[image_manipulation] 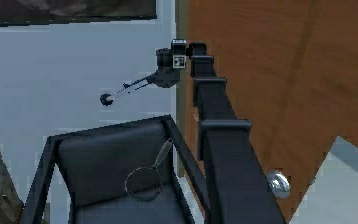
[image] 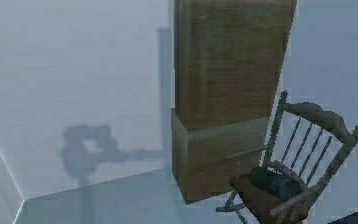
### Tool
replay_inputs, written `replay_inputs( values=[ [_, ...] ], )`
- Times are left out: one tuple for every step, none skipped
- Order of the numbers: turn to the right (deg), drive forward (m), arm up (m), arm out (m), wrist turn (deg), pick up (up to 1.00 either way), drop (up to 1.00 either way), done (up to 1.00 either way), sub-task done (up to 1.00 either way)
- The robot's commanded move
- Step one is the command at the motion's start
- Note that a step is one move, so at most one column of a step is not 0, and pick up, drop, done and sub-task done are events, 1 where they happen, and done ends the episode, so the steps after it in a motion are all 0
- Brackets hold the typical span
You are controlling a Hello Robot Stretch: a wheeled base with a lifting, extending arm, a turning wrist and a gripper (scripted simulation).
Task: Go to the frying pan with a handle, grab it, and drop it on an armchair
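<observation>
Pale blue-grey walls (image: 77, 70) close off a bare corner at the forward view's left. Right of the middle rises a tall wooden cabinet (image: 232, 80); what it holds cannot be told. At the right edge sits a spindle-backed wooden chair (image: 322, 118) with a dark bundle (image: 277, 183) on its seat, too vague to name.

In the arm side view, a dark padded armchair (image_manipulation: 92, 160) takes the lower left. Toward the right of its cushion lies a thin round outline with a straight stem, pan-shaped, which I take for the frying pan (image_manipulation: 152, 170). Nothing shows inside the ring. Above it the claw (image_manipulation: 115, 94) hangs against bare wall and holds nothing. Whether its fingers are together or spread cannot be told. The arm (image_manipulation: 222, 130) runs up just right of the armchair, and a wooden door (image_manipulation: 287, 90) with a round metal knob (image_manipulation: 277, 182) stands close on its other side.

Judging by this, the drop looks done. The risk lies in leaving. The arm is boxed between armchair frame and door, so turning the base before the arm is pulled in could scrape either, jolt the armchair and slide the pan off the cushion. Lowering the arm could also catch the stem, which points toward the armrest.
</observation>
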Motion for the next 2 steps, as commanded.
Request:
replay_inputs(
  values=[
    [0.0, 0.00, 0.00, -0.10, 0.0, 0.00, 0.00, 0.00, 0.00],
    [0.0, 0.00, 0.00, 0.00, 0.0, 0.00, 0.00, 1.00, 0.00]
  ],
)
